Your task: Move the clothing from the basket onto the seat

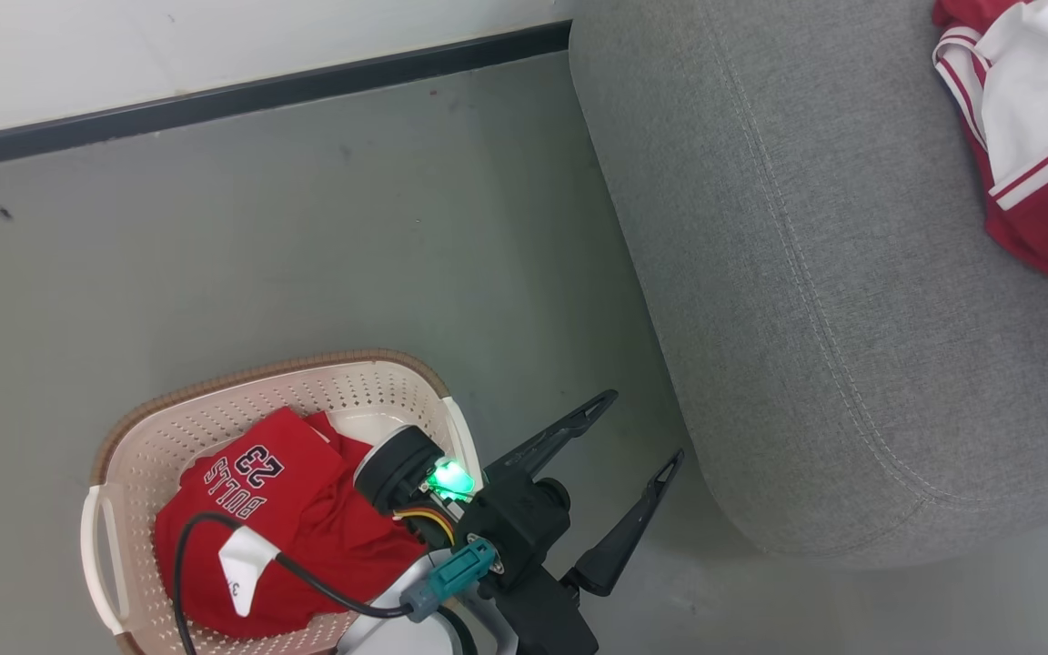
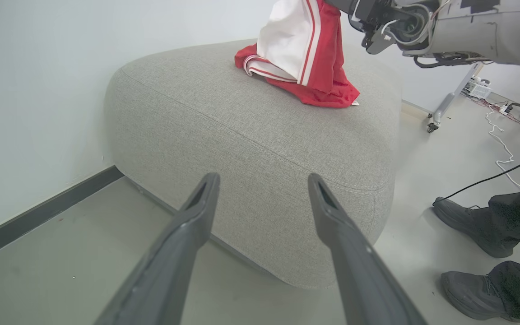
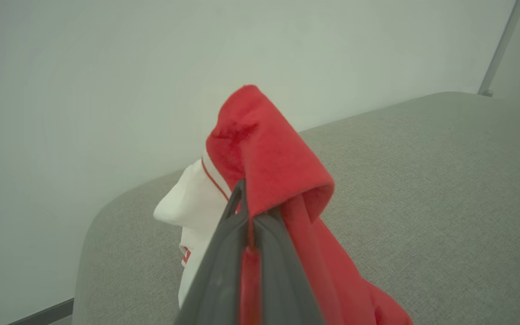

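Right fingers (image 3: 224,271) clamp red clothing (image 3: 269,153) draped down onto the seat (image 3: 422,180).

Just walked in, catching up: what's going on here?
The robot is emptying the basket onto the grey seat. Its right gripper is shut on a red-and-white garment whose lower end rests on the seat. The left gripper hangs open and empty above the floor. A red "23" jersey lies in the basket, not yet moved.
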